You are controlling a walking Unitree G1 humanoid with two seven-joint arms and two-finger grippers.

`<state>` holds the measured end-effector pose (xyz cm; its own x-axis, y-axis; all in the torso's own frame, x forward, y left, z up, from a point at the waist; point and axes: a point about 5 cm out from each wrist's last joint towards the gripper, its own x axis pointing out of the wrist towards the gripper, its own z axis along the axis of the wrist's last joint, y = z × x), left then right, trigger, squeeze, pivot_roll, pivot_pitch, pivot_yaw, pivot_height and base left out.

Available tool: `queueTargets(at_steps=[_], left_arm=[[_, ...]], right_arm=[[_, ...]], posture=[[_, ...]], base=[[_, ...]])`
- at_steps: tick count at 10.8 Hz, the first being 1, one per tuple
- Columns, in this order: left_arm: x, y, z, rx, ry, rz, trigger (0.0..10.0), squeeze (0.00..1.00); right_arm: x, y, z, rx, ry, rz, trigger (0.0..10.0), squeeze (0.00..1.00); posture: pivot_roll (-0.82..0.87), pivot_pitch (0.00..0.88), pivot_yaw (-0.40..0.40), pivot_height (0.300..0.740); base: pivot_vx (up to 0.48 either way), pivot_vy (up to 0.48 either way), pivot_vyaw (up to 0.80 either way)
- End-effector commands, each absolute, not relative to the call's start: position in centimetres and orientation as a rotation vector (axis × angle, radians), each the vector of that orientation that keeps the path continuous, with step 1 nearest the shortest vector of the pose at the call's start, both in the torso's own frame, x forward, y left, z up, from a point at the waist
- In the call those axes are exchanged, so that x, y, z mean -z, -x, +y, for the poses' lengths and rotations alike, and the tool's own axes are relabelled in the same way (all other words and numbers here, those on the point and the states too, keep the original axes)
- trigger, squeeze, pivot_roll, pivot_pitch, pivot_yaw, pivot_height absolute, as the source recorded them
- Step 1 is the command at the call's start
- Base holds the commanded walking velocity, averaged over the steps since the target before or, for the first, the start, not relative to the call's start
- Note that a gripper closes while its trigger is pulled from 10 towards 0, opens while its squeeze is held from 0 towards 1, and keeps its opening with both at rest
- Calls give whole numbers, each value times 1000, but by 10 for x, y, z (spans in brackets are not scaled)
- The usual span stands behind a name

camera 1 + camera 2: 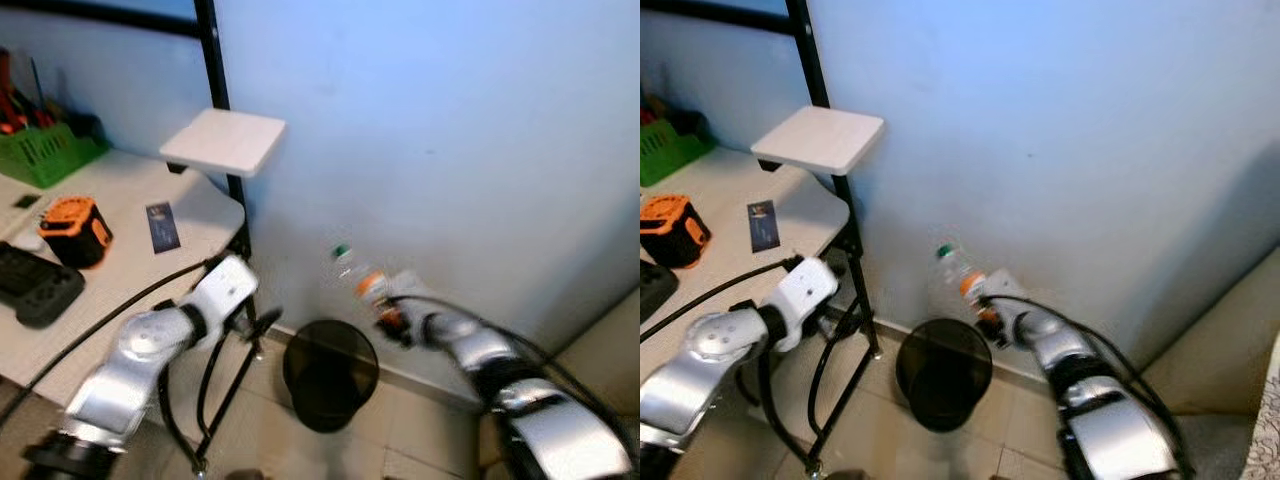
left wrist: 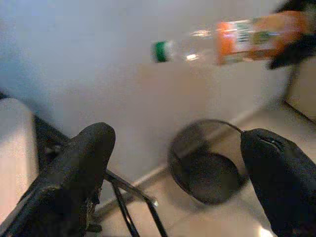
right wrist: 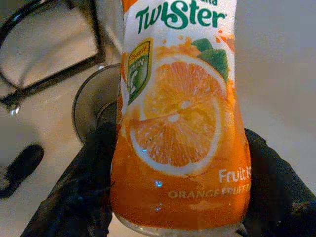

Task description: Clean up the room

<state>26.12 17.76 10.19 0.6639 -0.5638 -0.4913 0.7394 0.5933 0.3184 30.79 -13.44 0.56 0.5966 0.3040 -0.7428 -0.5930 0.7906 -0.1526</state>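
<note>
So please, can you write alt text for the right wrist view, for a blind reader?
The right tool grips an orange juice bottle, one black finger on each side of its label. Behind the bottle, a round black bin stands on the pale floor.

Bottle [image 1: 962,279] in right gripper [image 1: 987,308] above bin [image 1: 943,372]

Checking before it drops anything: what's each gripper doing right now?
Left gripper: open, holding nothing.
Right gripper: shut on the orange juice bottle, above the black bin.
</note>
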Motion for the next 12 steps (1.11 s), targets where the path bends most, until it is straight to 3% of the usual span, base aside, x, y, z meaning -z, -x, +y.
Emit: queueTargets(at_steps=[1, 5, 6, 7, 12], left_arm=[[-102, -258, 180, 859, -562, 384, 10000, 0], [-99, -252, 196, 983, -630, 501, 10000, 0], [-100, -253, 196, 988, -631, 502, 10000, 0], [-101, -255, 195, 1000, -634, 502, 10000, 0], [-101, -257, 194, 1005, -641, 500, 10000, 0]], right_arm=[[-8, -312, -131, -519, 436, 752, 10000, 0], [-7, -312, -114, -481, 453, 755, 10000, 0], [-7, -312, -110, -486, 445, 755, 10000, 169], [-6, -310, -106, -496, 436, 757, 10000, 1000], [-2, -303, -87, -579, 336, 742, 10000, 1000]], posture=[[129, 0, -32, 740], [134, 0, -30, 740], [133, 0, -29, 740], [134, 0, -27, 740], [129, 0, -22, 740]], base=[[0, 0, 0], [0, 0, 0], [0, 0, 0], [0, 0, 0], [0, 0, 0]])
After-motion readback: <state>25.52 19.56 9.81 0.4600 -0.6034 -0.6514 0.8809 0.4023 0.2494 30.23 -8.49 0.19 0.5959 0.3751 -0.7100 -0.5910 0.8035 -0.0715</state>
